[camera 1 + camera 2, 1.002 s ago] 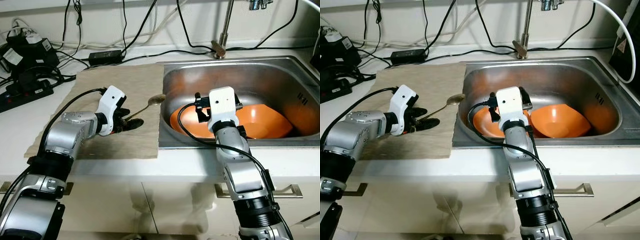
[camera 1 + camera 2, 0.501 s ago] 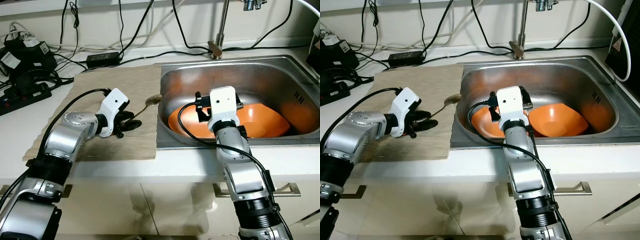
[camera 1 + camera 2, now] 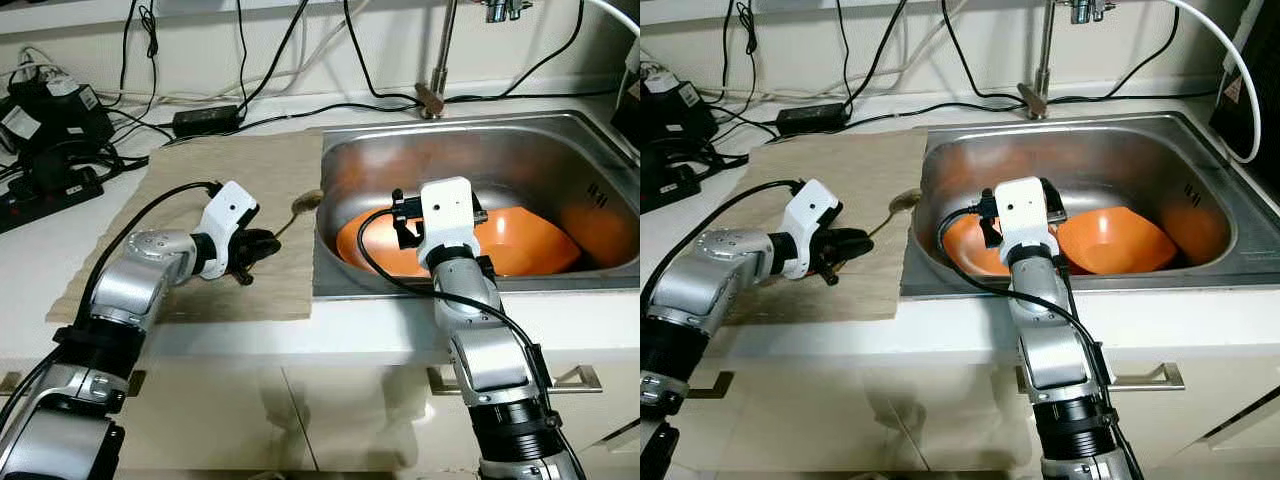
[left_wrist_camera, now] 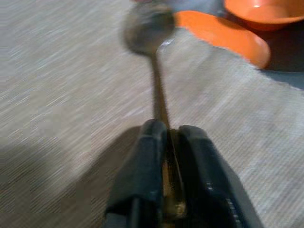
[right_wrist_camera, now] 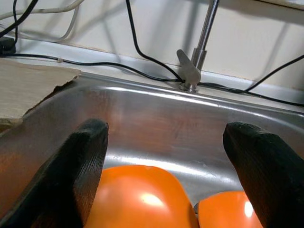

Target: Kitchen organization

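A metal spoon (image 3: 303, 204) lies on the beige mat (image 3: 200, 170) with its bowl (image 4: 148, 28) close to the sink's left rim. My left gripper (image 3: 262, 243) is low over the mat and shut on the spoon's handle. The handle sits pinched between the black fingers (image 4: 142, 161). Two orange bowls (image 3: 1120, 240) (image 3: 968, 245) rest in the steel sink (image 3: 500, 140). My right gripper (image 5: 166, 142) hangs open above the bowls with nothing between its fingers (image 5: 83, 166), pointing toward the faucet.
A faucet (image 3: 440, 60) stands behind the sink. Black cables, a power adapter (image 3: 205, 118) and a power strip (image 3: 50, 185) crowd the counter's back left. Below the counter edge is a cabinet handle (image 3: 560, 378).
The left gripper's fingers have closed on the spoon handle and sit slightly nearer the sink. The right arm has stayed where it was. The camera shifted a little.
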